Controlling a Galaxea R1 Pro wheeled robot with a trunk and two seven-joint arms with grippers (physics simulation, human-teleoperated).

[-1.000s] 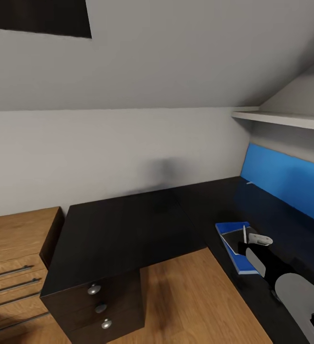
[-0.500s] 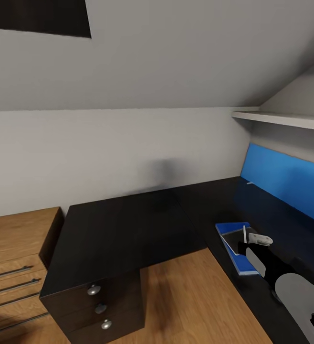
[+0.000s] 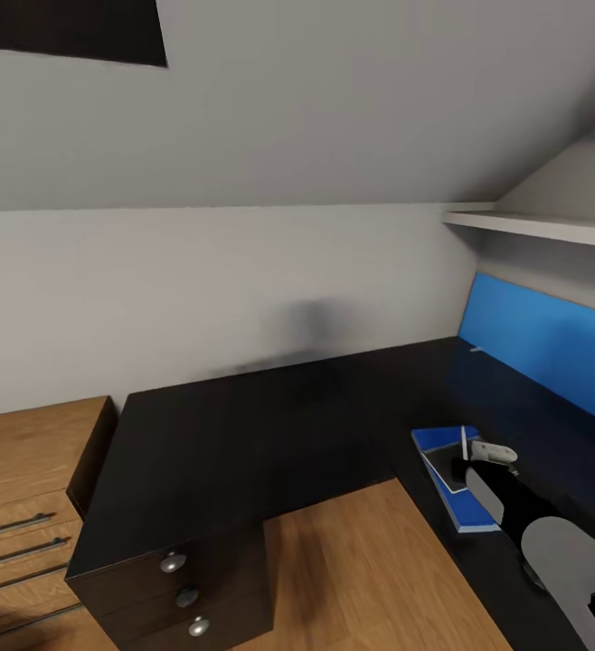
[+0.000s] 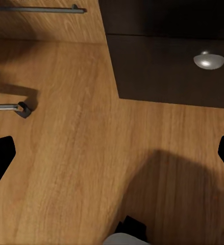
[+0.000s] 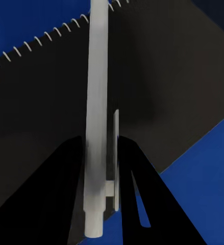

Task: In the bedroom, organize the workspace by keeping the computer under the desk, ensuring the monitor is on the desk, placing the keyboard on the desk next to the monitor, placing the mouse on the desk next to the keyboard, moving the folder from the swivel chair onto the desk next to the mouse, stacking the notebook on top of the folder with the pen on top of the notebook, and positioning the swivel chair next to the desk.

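One pen (image 5: 97, 117) was pinched upright in the right gripper (image 3: 467, 463), directly above the notebook (image 5: 45, 117) lying on the folder (image 3: 460, 488) on the desk (image 3: 243, 434). Left gripper's (image 4: 112, 153) fingers were spread.

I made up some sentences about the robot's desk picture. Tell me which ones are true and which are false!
1. The right gripper is holding a pen. True.
2. The notebook lies on the blue folder. True.
3. The folder is on the floor. False: it lies on the black desk.
4. The pen is red. False: it is light grey-white.
5. The desk's drawer unit has round silver knobs. True.
6. The left gripper is holding the notebook. False: its fingers are apart above the wooden floor, holding nothing.
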